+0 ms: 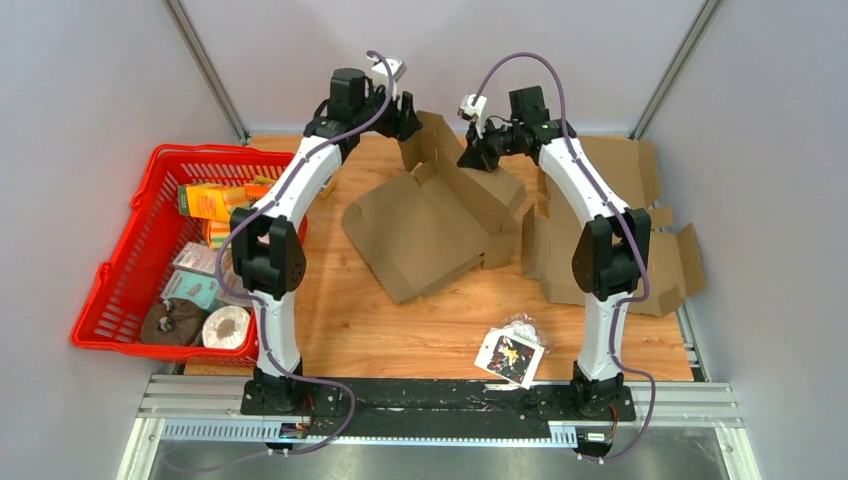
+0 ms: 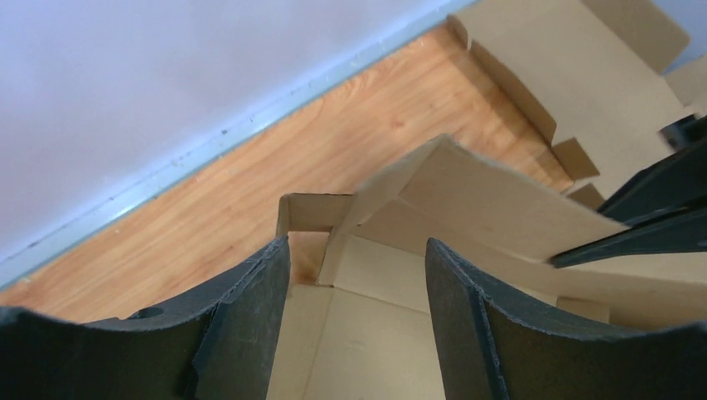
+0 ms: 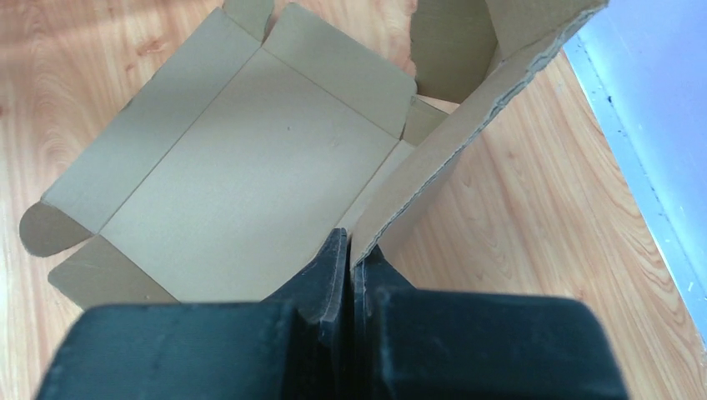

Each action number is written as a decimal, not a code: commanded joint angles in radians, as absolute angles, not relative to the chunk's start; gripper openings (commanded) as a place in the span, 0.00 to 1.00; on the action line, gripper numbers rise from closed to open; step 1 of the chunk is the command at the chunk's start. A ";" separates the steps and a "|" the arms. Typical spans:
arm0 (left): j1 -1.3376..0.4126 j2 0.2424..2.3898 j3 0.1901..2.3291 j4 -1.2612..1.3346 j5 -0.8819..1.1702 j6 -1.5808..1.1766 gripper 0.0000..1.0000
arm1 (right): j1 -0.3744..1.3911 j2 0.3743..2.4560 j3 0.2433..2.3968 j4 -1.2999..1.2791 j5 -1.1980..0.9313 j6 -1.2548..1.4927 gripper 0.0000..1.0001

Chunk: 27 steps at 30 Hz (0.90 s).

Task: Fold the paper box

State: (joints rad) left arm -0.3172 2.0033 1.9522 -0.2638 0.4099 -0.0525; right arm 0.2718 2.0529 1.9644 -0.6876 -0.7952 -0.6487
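The paper box [image 1: 420,225] is a brown cardboard blank lying mid-table, its back side wall [image 1: 440,150] raised. My right gripper [image 1: 478,150] is shut on the edge of that raised wall; in the right wrist view the wall [image 3: 467,125] runs straight into the closed jaws [image 3: 352,246], with the box floor [image 3: 250,158] spread out to the left. My left gripper [image 1: 408,115] hangs over the box's far left corner. In the left wrist view it [image 2: 358,275] stands open, and the inner corner and a folded flap [image 2: 500,200] show past the fingertips, with nothing pinched.
A red basket [image 1: 120,300] full of groceries sits at the table's left edge. A second, partly folded cardboard box [image 1: 650,230] lies at the right. A small printed packet [image 1: 510,352] rests near the front. The back wall rises just behind both grippers.
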 commanded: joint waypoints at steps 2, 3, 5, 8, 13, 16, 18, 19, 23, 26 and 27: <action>-0.288 2.071 2.071 -0.322 0.651 0.032 0.69 | 0.272 2.074 1.988 -0.801 -0.831 -0.779 0.00; -0.288 2.080 2.082 -0.328 0.675 0.041 0.68 | 0.272 2.075 1.990 -0.801 -0.833 -0.779 0.00; -0.288 2.103 2.102 -0.336 0.681 0.040 0.63 | 0.272 2.079 1.993 -0.804 -0.841 -0.781 0.00; -0.288 2.083 2.065 -0.298 0.641 0.038 0.46 | 0.273 2.083 2.005 -0.799 -0.857 -0.772 0.00; -0.294 1.959 1.797 -0.049 0.574 0.005 0.31 | 0.284 2.086 2.011 -0.769 -0.838 -0.765 0.00; -0.301 1.908 1.734 -0.025 0.480 0.005 0.16 | 0.296 2.080 2.000 -0.685 -0.750 -0.661 0.06; -0.302 1.872 1.668 -0.005 0.410 -0.032 0.07 | 0.307 2.060 1.982 -0.638 -0.682 -0.555 0.15; -0.307 1.856 1.640 0.032 0.390 -0.040 0.04 | 0.310 2.034 1.967 -0.571 -0.646 -0.495 0.23; -0.310 1.737 1.484 0.161 0.241 -0.118 0.00 | 0.333 1.958 1.925 -0.514 -0.457 -0.273 0.65; -0.322 1.642 1.344 0.236 0.102 -0.222 0.00 | 0.348 1.913 1.965 -0.587 -0.197 -0.008 0.84; -0.325 1.620 1.278 0.257 0.088 -0.233 0.00 | 0.348 1.904 1.989 -0.630 -0.148 0.074 0.84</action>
State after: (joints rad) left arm -0.3210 1.7668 1.3972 0.0555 0.2722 -0.1154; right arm 0.3367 2.0216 1.9251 -0.5926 -0.4587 -0.2867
